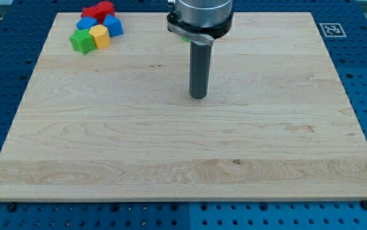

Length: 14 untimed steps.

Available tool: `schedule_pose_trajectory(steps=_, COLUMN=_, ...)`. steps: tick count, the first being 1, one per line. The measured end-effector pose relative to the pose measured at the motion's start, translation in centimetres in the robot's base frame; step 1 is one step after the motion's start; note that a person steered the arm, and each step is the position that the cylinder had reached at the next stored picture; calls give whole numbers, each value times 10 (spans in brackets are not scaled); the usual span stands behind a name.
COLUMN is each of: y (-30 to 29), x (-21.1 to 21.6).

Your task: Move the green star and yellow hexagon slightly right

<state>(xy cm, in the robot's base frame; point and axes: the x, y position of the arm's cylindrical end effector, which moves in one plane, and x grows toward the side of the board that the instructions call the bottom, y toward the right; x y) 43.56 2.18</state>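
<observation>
The green star [81, 42] lies near the board's top left corner, at the lower left of a tight cluster of blocks. The yellow hexagon [99, 36] sits just to its right, touching it. My tip [198, 96] rests on the board near the middle of the view's upper half, far to the right of both blocks and a little lower. It touches no block.
The same cluster holds a blue block [85, 23] above the star, a blue block [113, 25] right of the hexagon, and red blocks [98, 10] at the top. The wooden board [183, 160] lies on a blue pegboard table. A fiducial tag [329, 29] sits at the top right.
</observation>
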Motion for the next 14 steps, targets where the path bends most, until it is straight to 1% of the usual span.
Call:
schedule_pose_trajectory(steps=1, y=-1, x=0)
schedule_pose_trajectory(steps=2, y=-49, x=-1)
schedule_pose_trajectory(steps=3, y=-113, x=-2)
schedule_pose_trajectory(steps=5, y=-281, x=-28)
schedule_pose_trajectory(steps=6, y=-288, x=-37)
schedule_pose_trajectory(steps=7, y=-270, x=-92)
schedule_pose_trajectory(steps=8, y=-265, x=-130)
schedule_pose_trajectory(steps=9, y=-265, x=-131)
schedule_pose_trajectory(steps=11, y=-327, x=-130)
schedule_pose_trajectory(steps=12, y=-323, x=-155)
schedule_pose_trajectory(steps=13, y=-300, x=-178)
schedule_pose_trajectory(steps=14, y=-264, x=-166)
